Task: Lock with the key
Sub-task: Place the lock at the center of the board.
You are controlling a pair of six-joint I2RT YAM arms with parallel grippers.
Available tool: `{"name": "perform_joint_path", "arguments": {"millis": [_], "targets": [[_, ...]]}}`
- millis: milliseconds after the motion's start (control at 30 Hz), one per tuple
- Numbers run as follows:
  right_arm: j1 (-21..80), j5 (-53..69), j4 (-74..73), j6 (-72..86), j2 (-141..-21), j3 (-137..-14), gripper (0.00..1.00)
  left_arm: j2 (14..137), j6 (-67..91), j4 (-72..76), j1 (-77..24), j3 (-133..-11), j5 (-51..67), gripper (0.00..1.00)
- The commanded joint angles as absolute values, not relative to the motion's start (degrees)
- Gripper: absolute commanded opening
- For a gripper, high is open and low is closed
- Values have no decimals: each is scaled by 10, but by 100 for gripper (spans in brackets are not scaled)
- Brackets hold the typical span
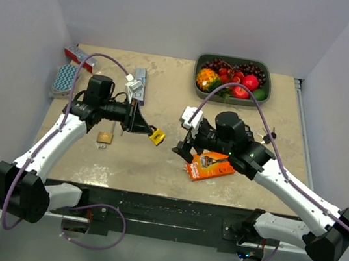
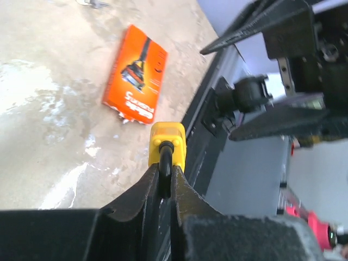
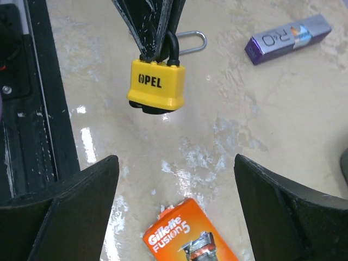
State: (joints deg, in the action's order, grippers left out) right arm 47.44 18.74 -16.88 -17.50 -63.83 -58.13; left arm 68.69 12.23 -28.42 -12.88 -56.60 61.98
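Right wrist view: table [image 3: 283,141] bearing an orange box [image 3: 190,239] printed "Gillette Fusion5". Beyond the box, the left gripper [image 3: 156,46] is clamped on the black shackle of a yellow padlock [image 3: 156,87] marked "OPEL", held off the surface. Its long axis points body-first toward the box. The right gripper [image 3: 175,163], above the box, stands spread apart.

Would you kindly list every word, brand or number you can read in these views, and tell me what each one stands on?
"OPEL": on the yellow padlock.
"Gillette Fusion5": on the orange box.
"PRO", as far as I can tell: on the purple and silver box; its smaller print is unreadable.
The red and blue packet and the blue patterned pack: too small to read.
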Motion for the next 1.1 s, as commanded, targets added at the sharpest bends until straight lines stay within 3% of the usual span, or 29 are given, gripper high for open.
{"name": "perform_joint_path", "arguments": {"millis": [0,333,633,733,867,933,1000,1033,1067], "targets": [[471,128,-169,-98,-666,-632,88,680,275,-193,-149,-574,497,0],[489,174,-131,-88,-783,-715,88,678,332,-152,-168,-554,483,0],[511,169,-134,-158,-845,-754,74,679,316,-162,-169,-561,496,0],[515,168,-142,-178,-851,-756,63,681,314,-163,-169,-561,499,0],[521,163,-149,-206,-852,-752,38,680,313,-163,-169,-560,498,0],[523,159,-155,-210,-852,-751,35,680,314,-160,-169,-561,499,0],[523,155,-156,-212,-851,-747,19,683,315,-155,-169,-561,502,0],[524,152,-156,-212,-849,-746,4,684,316,-153,-168,-561,504,0],[523,149,-156,-211,-848,-745,0,686,316,-150,-168,-561,505,0]]}}
